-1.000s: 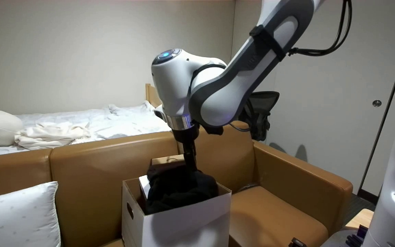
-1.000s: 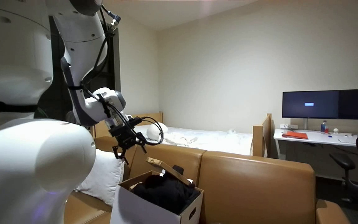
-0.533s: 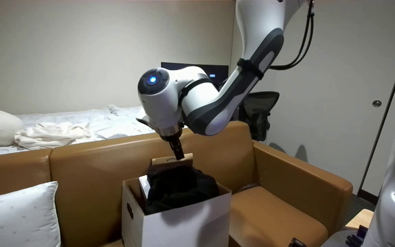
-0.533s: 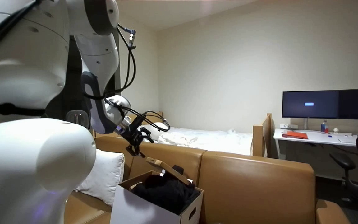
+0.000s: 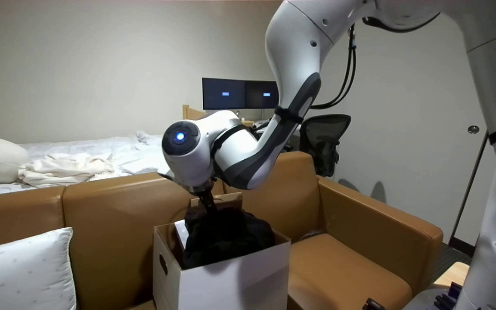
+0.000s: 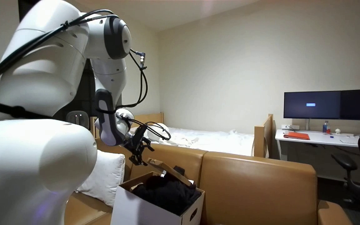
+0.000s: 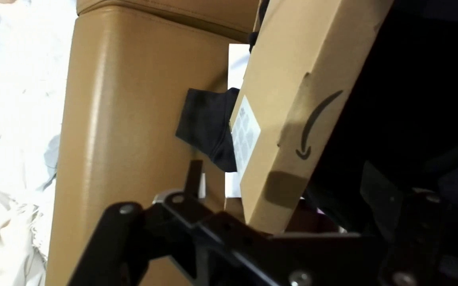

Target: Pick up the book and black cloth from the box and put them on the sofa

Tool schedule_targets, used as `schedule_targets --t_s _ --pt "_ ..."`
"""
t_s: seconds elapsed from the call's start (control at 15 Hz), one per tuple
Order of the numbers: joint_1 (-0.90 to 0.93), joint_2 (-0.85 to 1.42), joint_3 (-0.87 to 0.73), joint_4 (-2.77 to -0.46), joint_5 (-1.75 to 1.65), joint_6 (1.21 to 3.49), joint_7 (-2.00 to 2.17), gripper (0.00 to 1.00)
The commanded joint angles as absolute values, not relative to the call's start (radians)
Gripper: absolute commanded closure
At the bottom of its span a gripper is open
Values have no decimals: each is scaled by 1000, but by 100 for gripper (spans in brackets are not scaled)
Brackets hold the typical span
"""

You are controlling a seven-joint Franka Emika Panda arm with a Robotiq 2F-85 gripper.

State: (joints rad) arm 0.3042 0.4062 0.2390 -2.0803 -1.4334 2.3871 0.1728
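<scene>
Wrist view: Amazon arrow (image 7: 311, 122), white label (image 7: 246, 134) on cardboard package (image 7: 290, 95).

In an exterior view, a bed (image 5: 123, 150) is standing behind the sofa backrest (image 5: 140, 211). Before that backrest, lower centre, the box (image 5: 230, 282) is standing, the cloth (image 5: 230, 239) lying inside, a carton (image 5: 230, 201) rising behind it. A pillow (image 5: 24, 271) is resting lower left.

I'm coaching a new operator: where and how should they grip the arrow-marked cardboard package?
I'd grip the cardboard package by its raised, arrow-marked edge, from above, one finger on each side. In the wrist view that slanting edge looks narrow enough for the open gripper; in both exterior views it stands above the box. Black cloth lies close on one side and might snag.
</scene>
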Motion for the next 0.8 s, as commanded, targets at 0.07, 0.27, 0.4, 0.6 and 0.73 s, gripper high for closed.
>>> schedule_targets --t_s 0.07,0.27,0.4,0.6,0.73 --pt "295 492 216 -2029 -1498 2425 228 0" --pt "293 531 207 -2011 -1540 2425 240 26" --pt "287 541 205 -2011 -1537 2425 243 40" --pt "282 541 198 -2013 -1530 2416 251 61" --pt "276 534 194 -2013 -1522 2411 260 74"
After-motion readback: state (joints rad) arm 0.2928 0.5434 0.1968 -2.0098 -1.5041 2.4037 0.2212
